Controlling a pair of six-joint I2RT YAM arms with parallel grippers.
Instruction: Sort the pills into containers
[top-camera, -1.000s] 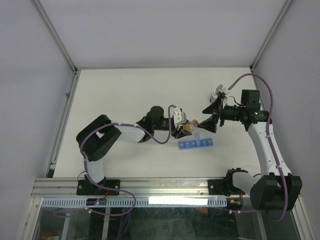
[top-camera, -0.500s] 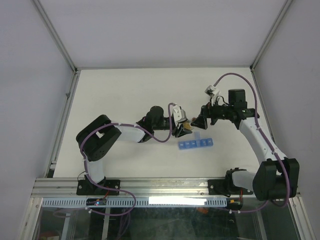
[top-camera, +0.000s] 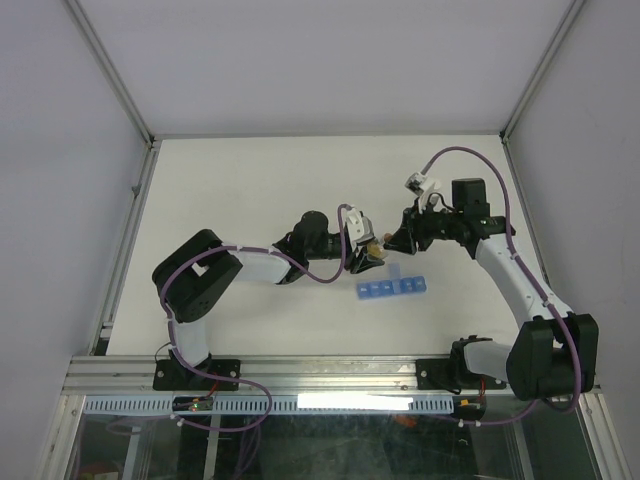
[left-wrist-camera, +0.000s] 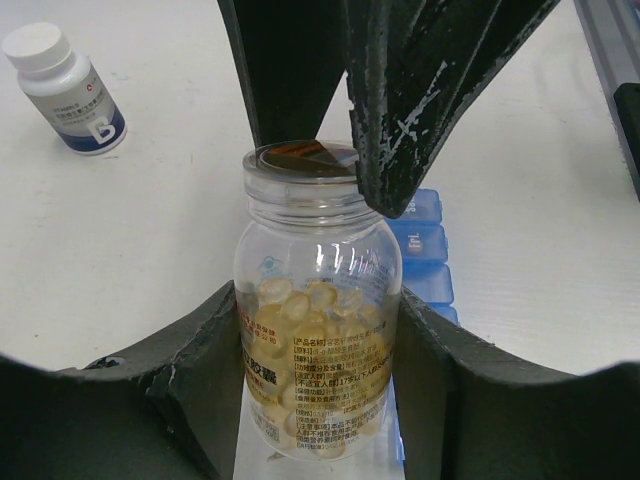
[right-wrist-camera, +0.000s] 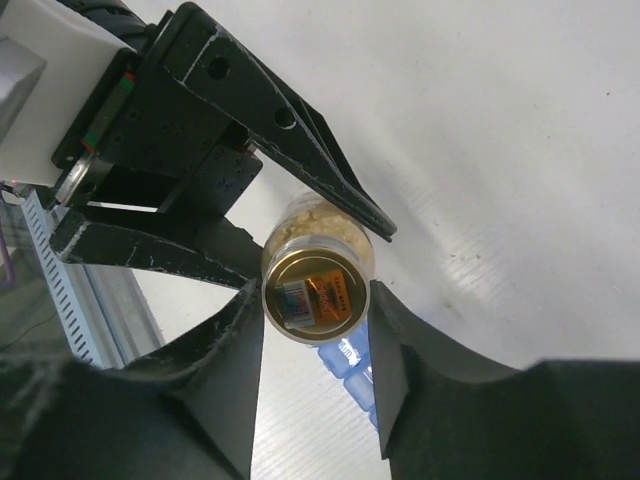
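A clear bottle with a gold cap holds the pills, pale orange-tan capsules. My left gripper is shut on the bottle's body and holds it above the table, just over the containers, a blue pill organizer with one row of compartments. My right gripper comes from the right. Its fingers press both sides of the cap, so it is shut on it. In the top view the two grippers meet at the bottle.
A small white-capped bottle with a dark blue band stands on the table beyond the held bottle, to its left in the left wrist view. The white table has a metal rail along its left edge.
The right arm has swung left to the bottle, and its jaws have gone from wide open to closed round the cap. The left arm and bottle have stayed put.
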